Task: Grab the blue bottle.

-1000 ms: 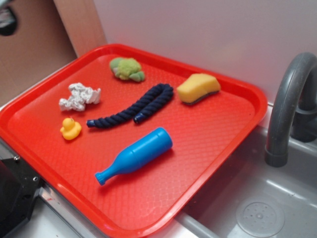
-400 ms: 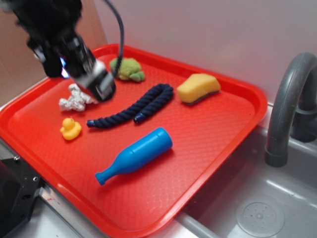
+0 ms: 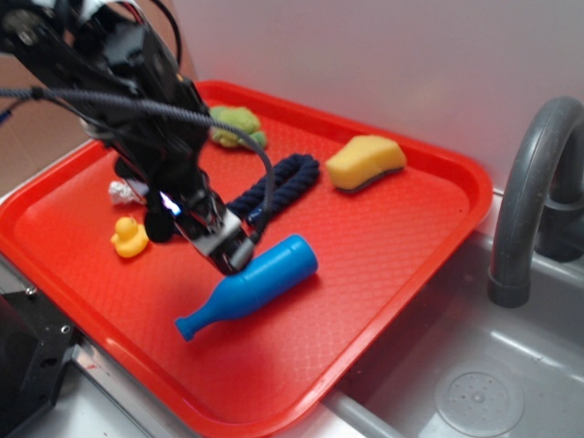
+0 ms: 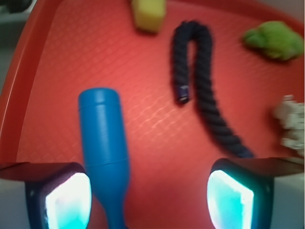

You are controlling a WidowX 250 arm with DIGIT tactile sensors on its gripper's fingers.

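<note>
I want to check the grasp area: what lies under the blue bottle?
Only the red tray shows under the blue bottle, which lies flat on its side. The strip directly beneath it is covered. The gripper hangs open above it.

We see a black, blocky robot arm [image 3: 109, 82] of matte plastic or metal segments, blurred in the exterior view. A black braided cable [image 3: 137, 107] runs along it and loops past the wrist; thinner dark wires show near the top. The gripper [image 3: 219, 239] is black with a pale grey tip and a small bright light spot near it. In the wrist view we see two dark-framed fingers [image 4: 59, 198] with pale pads glowing cyan-white, grey casing beside them.
</note>
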